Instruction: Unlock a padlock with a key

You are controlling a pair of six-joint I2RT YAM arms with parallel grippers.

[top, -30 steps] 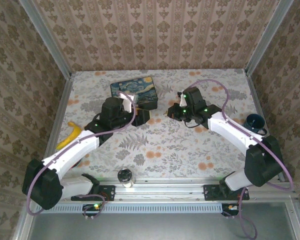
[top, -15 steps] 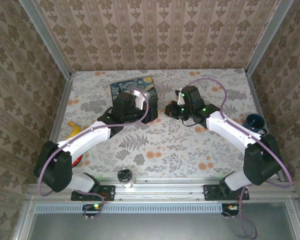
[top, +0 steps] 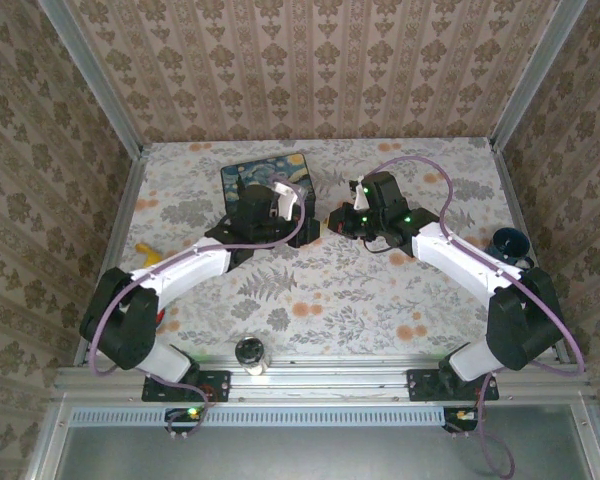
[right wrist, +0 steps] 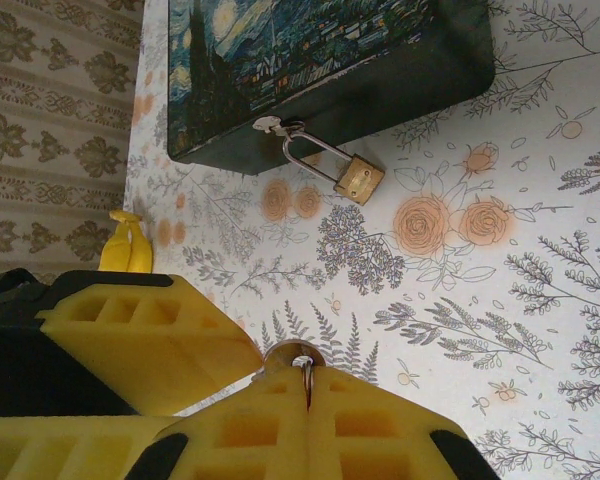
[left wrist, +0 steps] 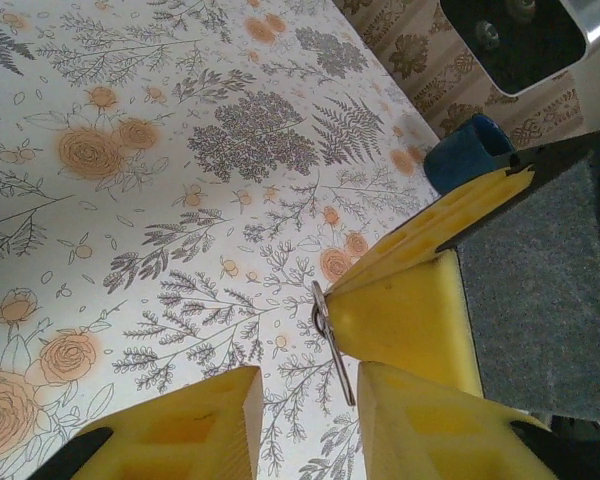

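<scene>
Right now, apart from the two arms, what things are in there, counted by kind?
Tin box: 1
Padlock: 1
Key ring, in the right gripper: 1
Banana: 1
Blue cup: 1
Clear jar: 1
Small orange thing, half hidden: 1
Total: 7

The padlock (right wrist: 360,179) has a shiny brass-coloured metal body and polished silvery shackle. The tin box (right wrist: 330,60) looks glossy, the floral table (right wrist: 540,300) covering matt and smooth.

tin box (right wrist: 320,50) lid: painted night sky, with no lettering legible.
padlock (right wrist: 360,180), hanging at the tin box's front edge: brass face — any stamp too small to read.
</scene>
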